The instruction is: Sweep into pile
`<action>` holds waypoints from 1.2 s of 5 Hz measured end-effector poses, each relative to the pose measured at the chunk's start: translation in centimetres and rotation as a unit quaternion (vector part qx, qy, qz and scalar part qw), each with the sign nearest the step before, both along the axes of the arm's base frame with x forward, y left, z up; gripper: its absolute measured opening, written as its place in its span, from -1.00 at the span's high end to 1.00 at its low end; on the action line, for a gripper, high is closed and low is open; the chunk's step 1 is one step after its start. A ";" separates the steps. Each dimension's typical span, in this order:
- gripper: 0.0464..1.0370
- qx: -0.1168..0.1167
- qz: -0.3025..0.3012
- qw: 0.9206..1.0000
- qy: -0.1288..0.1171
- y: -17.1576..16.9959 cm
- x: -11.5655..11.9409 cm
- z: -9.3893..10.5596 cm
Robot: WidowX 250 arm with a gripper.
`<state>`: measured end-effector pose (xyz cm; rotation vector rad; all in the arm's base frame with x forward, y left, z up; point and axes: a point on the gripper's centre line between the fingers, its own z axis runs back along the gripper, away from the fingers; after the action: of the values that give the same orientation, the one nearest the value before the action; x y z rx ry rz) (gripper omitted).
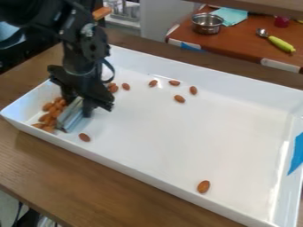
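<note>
The black gripper [79, 104] hangs down over the left end of the white tray [177, 128], shut on a grey-blue flat sweeping tool [71, 116]. The tool's lower edge is low at the tray floor. Just left of the tool, a pile of almonds [51, 116] lies in the tray's left corner, partly hidden behind tool and gripper. A loose almond [84, 137] is right of the tool's lower end. Several almonds [179, 99] are scattered along the far side, some close beside the gripper. Another almond [203, 186] lies by the near wall at the right.
Raised walls surround the tray, with blue tape [296, 154] on the right one. The tray stands on a brown wooden table [89, 177]. Behind are a metal pot [207, 24], a teal cloth [231, 16] and a green-handled spoon [281, 44] on a reddish surface.
</note>
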<state>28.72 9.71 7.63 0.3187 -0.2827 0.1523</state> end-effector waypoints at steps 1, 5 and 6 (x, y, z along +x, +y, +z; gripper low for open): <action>0.32 -0.034 -0.004 0.999 0.017 -0.3 -1.9 0.0; 0.32 -0.153 0.034 0.986 0.058 -11.7 -2.0 4.0; 0.32 -0.159 0.027 0.986 0.050 -15.7 -1.1 5.2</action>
<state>27.60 -5.99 12.88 0.0162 -0.1472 0.2305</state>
